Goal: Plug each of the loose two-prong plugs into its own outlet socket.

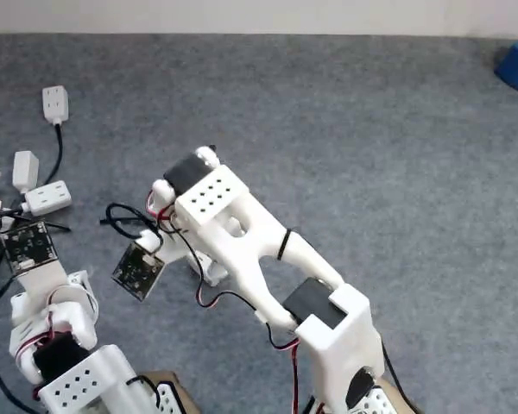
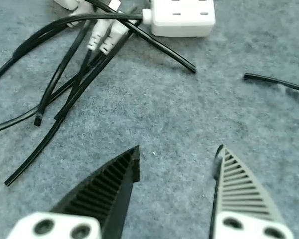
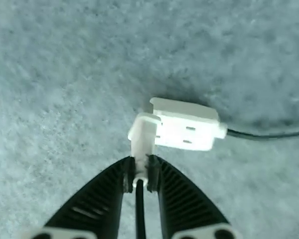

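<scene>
On the carpet [image 3: 60, 55], right gripper [image 3: 139, 172] pinches the plug [image 3: 143, 133] by its cord end, touching the outlet socket [image 3: 187, 127]. Risk: the socket is loose, so a push could slide it and skew the prongs. Left gripper [image 2: 177, 159] is spread, apart from the cords [image 2: 65, 74].

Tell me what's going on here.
The right claw is shut on a white plug, holding it against a white outlet block on the grey mat; whether the prongs are in can't be told. The left claw hangs open above the mat near a tangle of black cords and a second outlet block.
</scene>
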Action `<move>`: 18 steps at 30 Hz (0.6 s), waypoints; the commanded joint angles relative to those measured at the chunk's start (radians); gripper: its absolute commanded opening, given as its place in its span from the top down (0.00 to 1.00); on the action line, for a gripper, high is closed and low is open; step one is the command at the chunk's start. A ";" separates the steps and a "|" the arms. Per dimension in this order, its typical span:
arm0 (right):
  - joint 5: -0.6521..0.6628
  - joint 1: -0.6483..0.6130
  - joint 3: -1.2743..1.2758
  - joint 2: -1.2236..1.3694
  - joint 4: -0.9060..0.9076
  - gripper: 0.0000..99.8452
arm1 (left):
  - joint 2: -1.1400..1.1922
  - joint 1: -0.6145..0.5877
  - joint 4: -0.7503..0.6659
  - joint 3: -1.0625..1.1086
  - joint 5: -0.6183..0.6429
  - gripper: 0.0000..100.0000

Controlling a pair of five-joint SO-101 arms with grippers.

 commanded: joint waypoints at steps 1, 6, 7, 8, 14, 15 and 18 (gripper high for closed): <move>0.015 -0.002 -0.074 -0.019 0.036 0.99 | -0.008 0.025 -0.017 -0.007 -0.011 0.75; 0.021 -0.004 -0.073 -0.016 0.036 0.99 | -0.008 0.025 -0.015 -0.007 -0.011 0.75; 0.023 -0.002 -0.073 -0.016 0.036 0.99 | -0.008 0.025 -0.015 -0.007 -0.011 0.75; 0.023 -0.001 -0.073 -0.016 0.036 0.99 | -0.008 0.025 -0.015 -0.007 -0.011 0.75; 0.057 0.022 -0.073 -0.015 0.012 0.99 | -0.008 0.025 -0.015 -0.007 -0.011 0.75; 0.057 0.031 -0.073 -0.015 -0.005 0.99 | -0.008 0.027 -0.014 -0.007 -0.011 0.75; 0.058 0.050 -0.073 -0.013 -0.039 0.99 | -0.008 0.027 -0.014 -0.007 -0.011 0.75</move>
